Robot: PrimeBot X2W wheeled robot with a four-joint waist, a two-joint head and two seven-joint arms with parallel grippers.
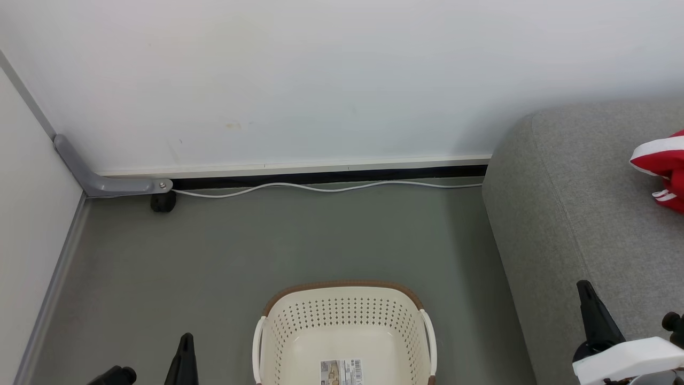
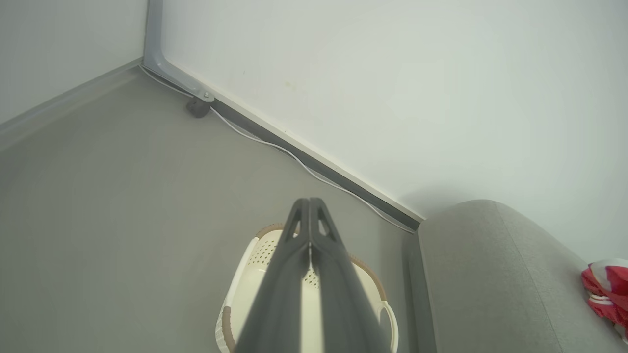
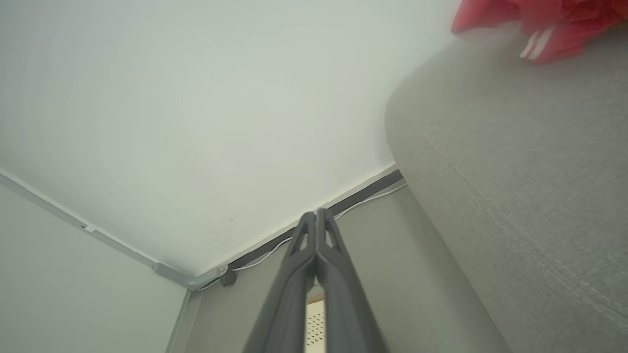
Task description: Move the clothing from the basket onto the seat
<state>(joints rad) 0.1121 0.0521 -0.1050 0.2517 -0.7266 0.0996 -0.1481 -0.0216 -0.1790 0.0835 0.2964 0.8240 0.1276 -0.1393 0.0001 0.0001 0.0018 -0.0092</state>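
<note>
Far left, at the wall foot: grey corner bracket (image 1: 107,184), with a small black block (image 1: 163,202) just beside its end. A white cable (image 1: 320,187) runs from there along the skirting to the seat.

Your left gripper (image 1: 185,345) is at the lower left over the grey floor (image 1: 160,267), left of the basket and apart from it. In the left wrist view its fingers (image 2: 287,264) are pressed together with nothing between them, tips pointing over the basket's far rim.

Basket (image 1: 342,284) stands upright on the floor at bottom centre, brown rim up. You can see its bare bottom and the paper label (image 1: 342,371) on it.

Seat (image 1: 561,214) is just right of the basket, with a strip of floor between them. Its rounded end is close to the wall.

Your right gripper (image 1: 588,299) is at the lower right, over the seat's front part. In the right wrist view its fingers (image 3: 294,289) are pressed together, pinching nothing.

Clothing (image 1: 662,160) lies on the seat at the far right, cut by the frame edge. It's red with white stripes, well apart from both grippers and from the basket
</note>
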